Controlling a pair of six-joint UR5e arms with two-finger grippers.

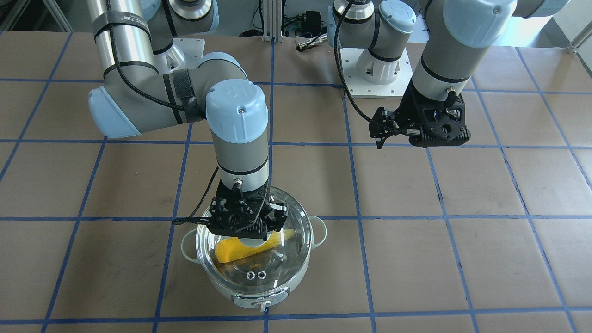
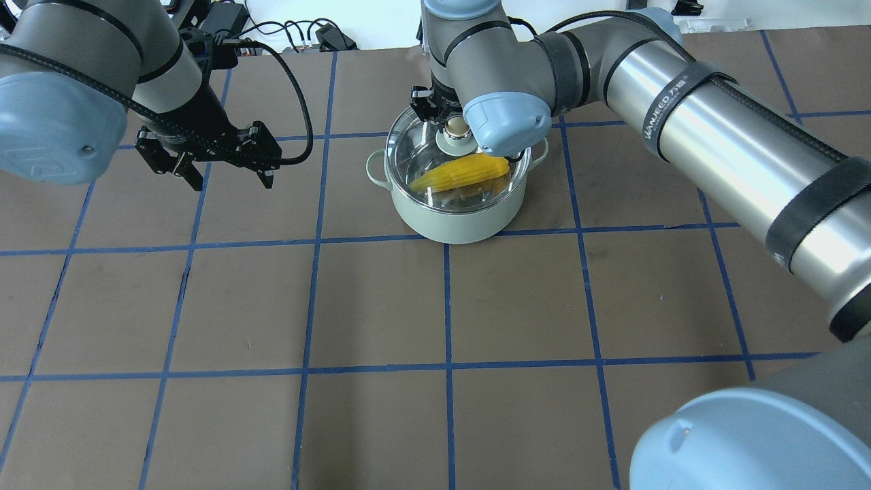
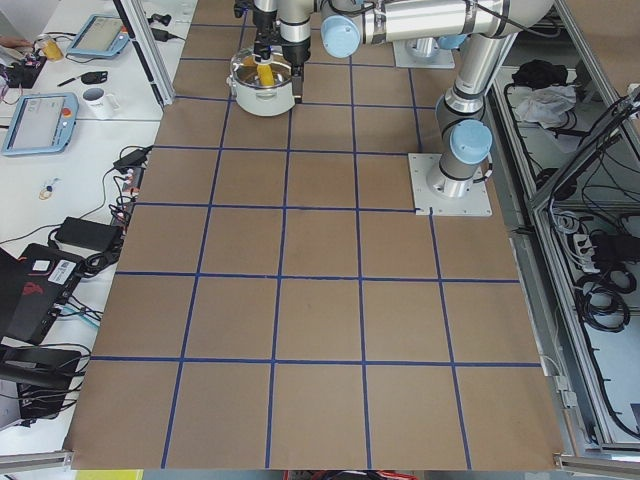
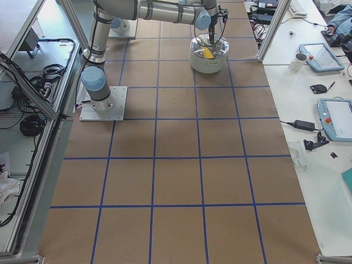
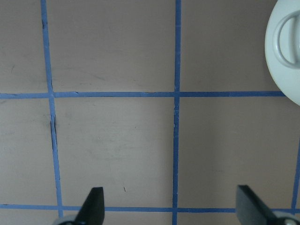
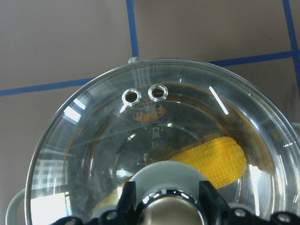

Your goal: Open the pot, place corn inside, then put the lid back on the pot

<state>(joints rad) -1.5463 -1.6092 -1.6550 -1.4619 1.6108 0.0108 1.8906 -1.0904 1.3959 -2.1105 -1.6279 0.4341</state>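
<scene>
The pale mint-green pot (image 1: 259, 296) stands on the table and also shows in the overhead view (image 2: 456, 221). The yellow corn (image 1: 240, 249) lies inside it, seen through the glass in the right wrist view (image 6: 220, 159). The clear glass lid (image 1: 277, 263) sits on the pot's rim. My right gripper (image 2: 454, 126) is straight above it, with its fingers (image 6: 126, 199) closed against both sides of the lid's knob. My left gripper (image 2: 228, 178) is open and empty, hovering over bare table to the pot's side.
The table is brown paper with a blue tape grid (image 2: 446, 306). The pot's loop handle (image 5: 286, 51) shows at the upper right of the left wrist view. Side benches hold tablets and a mug (image 3: 98, 98).
</scene>
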